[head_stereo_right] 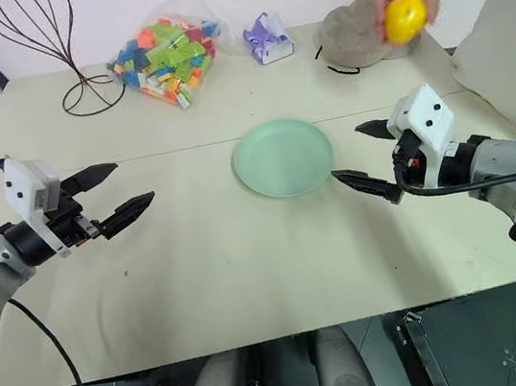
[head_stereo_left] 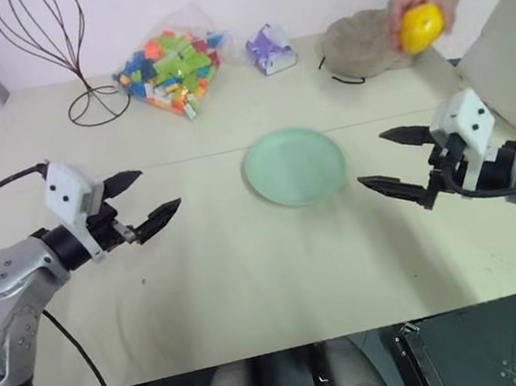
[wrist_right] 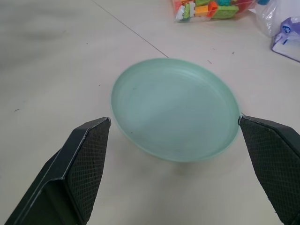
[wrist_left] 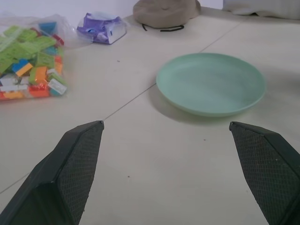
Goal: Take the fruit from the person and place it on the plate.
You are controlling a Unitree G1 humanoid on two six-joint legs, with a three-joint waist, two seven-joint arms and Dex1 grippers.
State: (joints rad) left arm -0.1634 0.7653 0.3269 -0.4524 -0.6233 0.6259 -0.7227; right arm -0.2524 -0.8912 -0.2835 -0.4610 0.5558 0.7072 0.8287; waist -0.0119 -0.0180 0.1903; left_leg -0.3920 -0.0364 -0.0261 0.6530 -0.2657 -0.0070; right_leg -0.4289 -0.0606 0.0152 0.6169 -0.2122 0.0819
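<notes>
A person's hand [head_stereo_left: 429, 2] reaches in from the far right, holding the yellow-orange fruit [head_stereo_left: 422, 27] in the air above the table's back right part. The pale mint-green plate [head_stereo_left: 295, 165] lies flat in the middle of the table, with nothing on it. My right gripper [head_stereo_left: 395, 163] hovers open just right of the plate, below and nearer than the fruit, its fingers pointing toward the plate [wrist_right: 176, 110]. On the left side of the table my left gripper [head_stereo_left: 147, 197] stands open and holds nothing, well apart from the plate [wrist_left: 211, 83].
A bag of colourful blocks [head_stereo_left: 171, 68] and a dark wire stand [head_stereo_left: 61, 48] sit at the back left. A small purple packet [head_stereo_left: 270, 49] lies behind the plate, and a beige cloth hat [head_stereo_left: 357, 45] rests just behind the fruit. A pale cushion [head_stereo_left: 508, 58] stands at the right edge.
</notes>
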